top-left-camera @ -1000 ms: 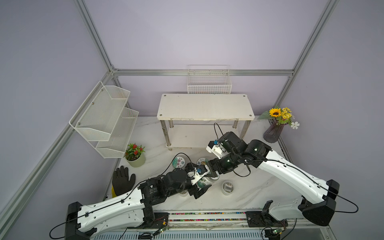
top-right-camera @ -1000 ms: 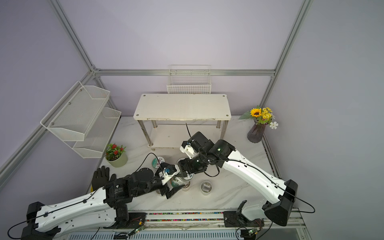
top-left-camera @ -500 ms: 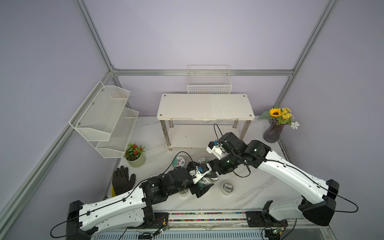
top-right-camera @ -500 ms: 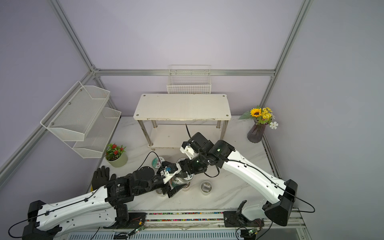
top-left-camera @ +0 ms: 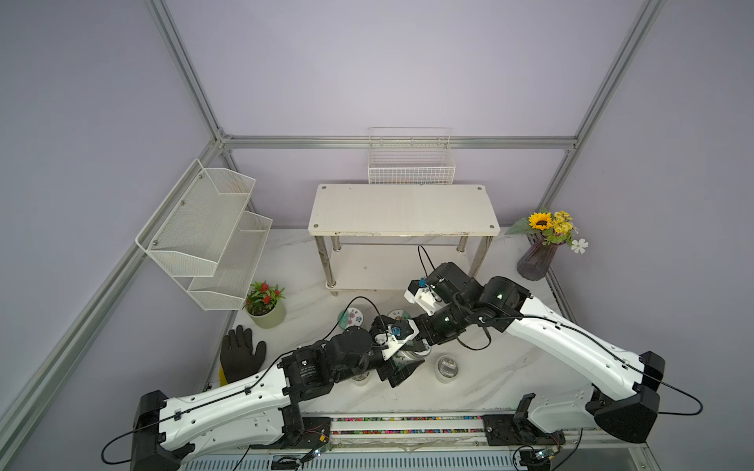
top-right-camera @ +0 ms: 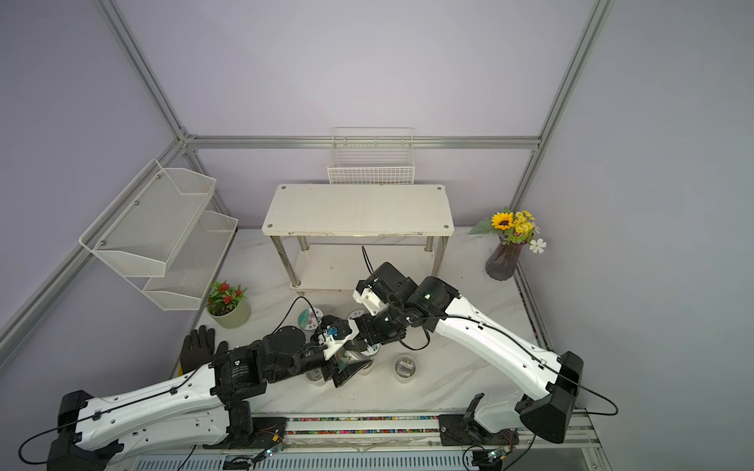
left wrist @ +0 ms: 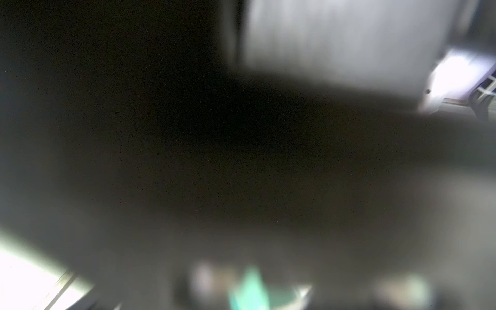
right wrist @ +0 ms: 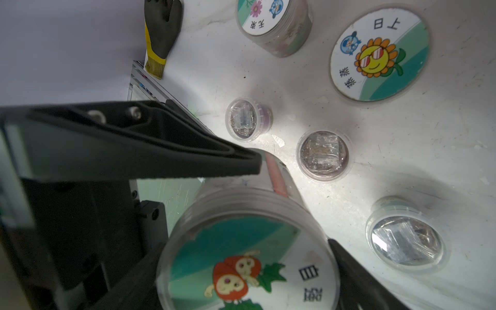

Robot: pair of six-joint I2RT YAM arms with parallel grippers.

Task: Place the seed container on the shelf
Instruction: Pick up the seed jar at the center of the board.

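Observation:
The seed container (right wrist: 247,257) is a clear round tub whose lid shows red cartoon fruit on teal and white. My right gripper (right wrist: 248,255) is shut on it, one finger on each side of the lid. Over the front middle of the table in both top views, the container (top-left-camera: 409,355) (top-right-camera: 354,358) sits where the two grippers meet. My left gripper (top-left-camera: 402,367) (top-right-camera: 347,370) is open around it, and one black left finger (right wrist: 188,158) lies along its side. The left wrist view is a dark blur. The white shelf (top-left-camera: 404,208) (top-right-camera: 359,208) stands behind, its top board bare.
On the table lie a flower-lidded tub (right wrist: 271,18), a sunflower lid (right wrist: 378,53) and three small clear cups (right wrist: 247,118) (right wrist: 323,154) (right wrist: 405,241). A black glove (top-left-camera: 240,352), potted plant (top-left-camera: 265,304), mesh rack (top-left-camera: 204,232), wire basket (top-left-camera: 410,163) and flower vase (top-left-camera: 538,257) ring the space.
Almost nothing: both grippers stay together at the container, and the left arm has shifted only slightly.

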